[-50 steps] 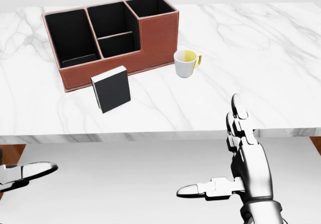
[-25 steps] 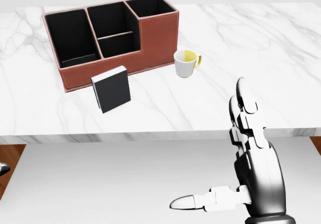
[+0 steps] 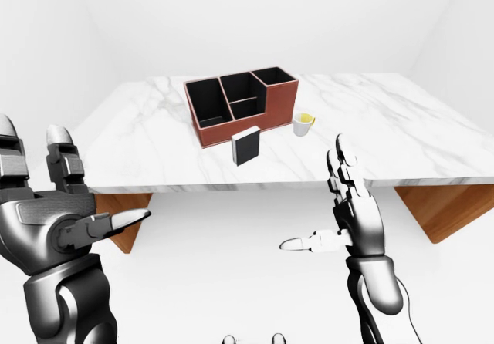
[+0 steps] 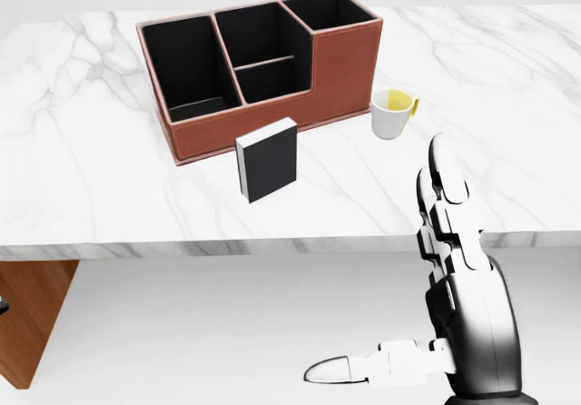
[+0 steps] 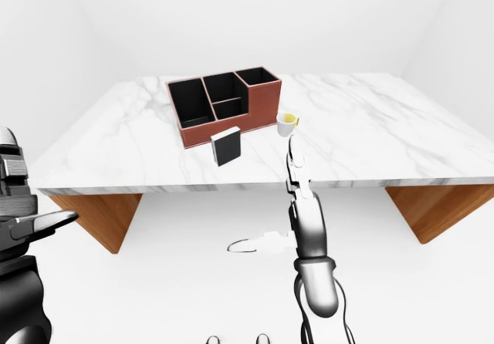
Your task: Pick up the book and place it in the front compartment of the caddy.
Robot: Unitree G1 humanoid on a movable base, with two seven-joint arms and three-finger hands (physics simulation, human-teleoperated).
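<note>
Marble table (image 4: 508,151), nothing done yet: book (image 4: 268,160) stands upright just beside the caddy (image 4: 340,74), w/ mug (image 4: 392,114) nearby. My right hand (image 4: 454,269) and left hand (image 3: 65,217) are spread wide, empty, well short of it. Reach, grab, drop-in all left.

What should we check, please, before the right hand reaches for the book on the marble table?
1. Book upright and unobstructed beside the caddy: ok.
2. Right hand open, fingers spread, holding nothing: ok.
3. Left hand open and off the table: ok.
4. Right hand within reach of the book: not ok, it is held up in front of the table's near edge, right of the book in the head view.
5. Mug out of the reach path: cannot tell; it stands right of the book, near the caddy's corner.
6. Caddy's compartments free to take the book: ok; they look empty.
</note>
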